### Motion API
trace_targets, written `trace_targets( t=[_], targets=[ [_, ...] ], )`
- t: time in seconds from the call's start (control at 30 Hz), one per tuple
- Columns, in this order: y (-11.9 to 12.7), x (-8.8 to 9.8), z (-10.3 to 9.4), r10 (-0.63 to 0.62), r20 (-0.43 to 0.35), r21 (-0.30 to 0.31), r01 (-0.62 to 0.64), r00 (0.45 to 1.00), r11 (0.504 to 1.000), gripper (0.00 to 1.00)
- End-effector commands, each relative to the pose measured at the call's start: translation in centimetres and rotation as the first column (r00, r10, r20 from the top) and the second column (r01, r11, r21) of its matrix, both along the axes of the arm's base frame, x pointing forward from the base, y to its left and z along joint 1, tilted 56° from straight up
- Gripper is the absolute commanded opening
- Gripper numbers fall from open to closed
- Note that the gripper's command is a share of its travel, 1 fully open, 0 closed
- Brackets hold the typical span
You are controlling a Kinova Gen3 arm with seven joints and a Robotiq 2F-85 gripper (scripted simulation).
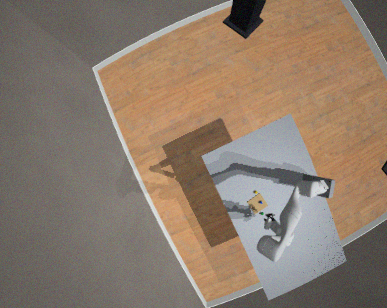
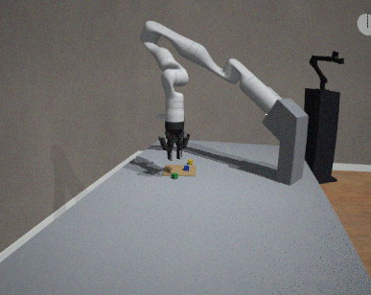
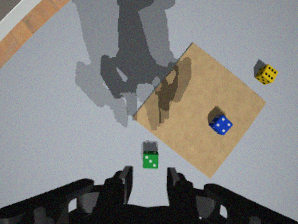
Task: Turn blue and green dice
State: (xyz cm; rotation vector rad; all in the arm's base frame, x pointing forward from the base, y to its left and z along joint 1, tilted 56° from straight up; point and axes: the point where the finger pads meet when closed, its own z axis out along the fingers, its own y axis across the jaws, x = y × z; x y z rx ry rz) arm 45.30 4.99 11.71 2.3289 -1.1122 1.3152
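Note:
The green die (image 1: 261, 213) (image 2: 174, 175) (image 3: 150, 161) lies on the table just off the mat (image 2: 169, 173) (image 3: 200, 155), with three white pips on top. The blue die (image 1: 260, 202) (image 2: 186, 168) (image 3: 221, 125) lies on the mat, four pips on top. The yellow die (image 1: 256, 192) (image 2: 190, 162) (image 3: 267, 74) lies on the table beyond another mat edge; its top seems to show six. My gripper (image 2: 174, 157) (image 3: 149, 176) is partly open and empty, pointing down above the table. In the wrist view the green die appears just ahead of the gap between the fingertips.
The mat lies flat on the grey table (image 1: 308, 235) (image 2: 180, 230) (image 3: 60, 150). The arm's shadow falls across the table and one mat corner. The table's edge shows at the top left of the wrist view. The arm's grey pedestal (image 2: 291, 148) stands to the right in the exterior view.

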Motion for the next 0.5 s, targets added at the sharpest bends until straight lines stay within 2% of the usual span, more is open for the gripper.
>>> trace_targets(
  t=[0.0, 0.47],
  targets=[
    [0.07, 0.00, 0.02, 0.001, 0.000, 0.001, -0.001, 1.000, 1.000, 0.35],
    [-0.09, 0.18, -0.15, 0.001, 0.000, 0.001, -0.001, 1.000, 1.000, 0.35]
  ],
)
